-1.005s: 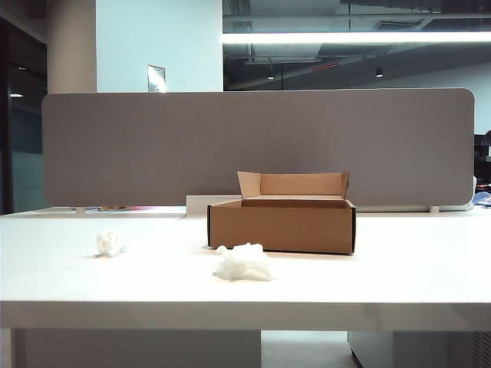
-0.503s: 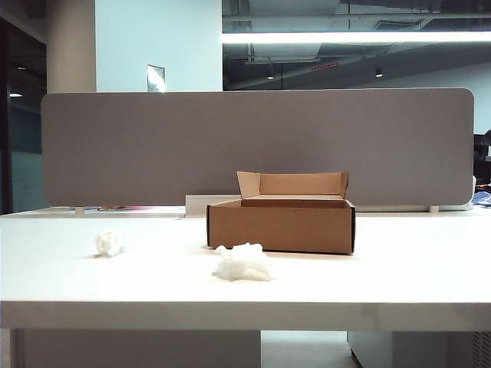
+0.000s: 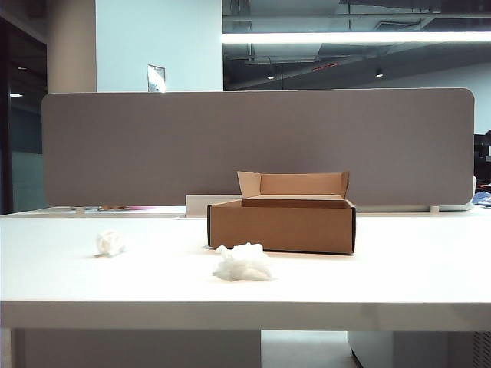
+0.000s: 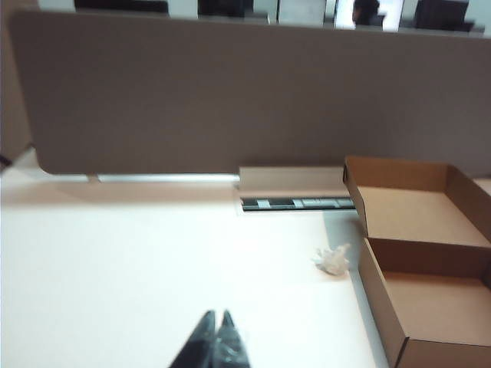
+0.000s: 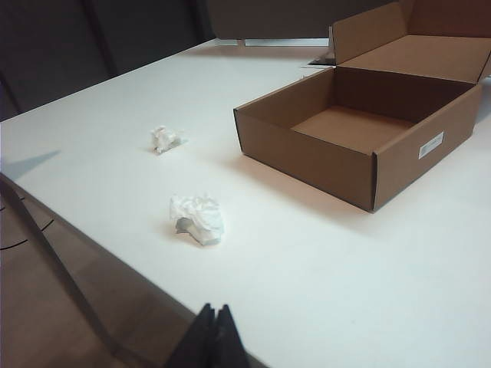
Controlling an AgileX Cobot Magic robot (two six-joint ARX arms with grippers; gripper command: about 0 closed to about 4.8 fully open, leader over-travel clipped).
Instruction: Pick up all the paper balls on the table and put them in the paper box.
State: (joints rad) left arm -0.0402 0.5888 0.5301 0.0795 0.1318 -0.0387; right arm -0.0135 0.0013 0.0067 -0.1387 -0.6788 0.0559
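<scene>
Hands (image 4: 215,326) (image 5: 215,322) closed, above table (image 3: 399,276), clear of box (image 3: 281,227).

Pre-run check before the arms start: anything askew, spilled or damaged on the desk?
Nothing stands out. The paper box sits flat, open and empty. All three paper balls lie loose on the table, outside the box. Left gripper and right gripper have jaws shut, holding nothing.

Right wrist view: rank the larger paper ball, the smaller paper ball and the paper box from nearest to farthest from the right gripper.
From the shut right gripper at the table's near edge:
1. Larger paper ball, just ahead of the tips.
2. Smaller paper ball, farther along the same side.
3. Paper box, open and empty, off to the other side, farthest back.
</scene>
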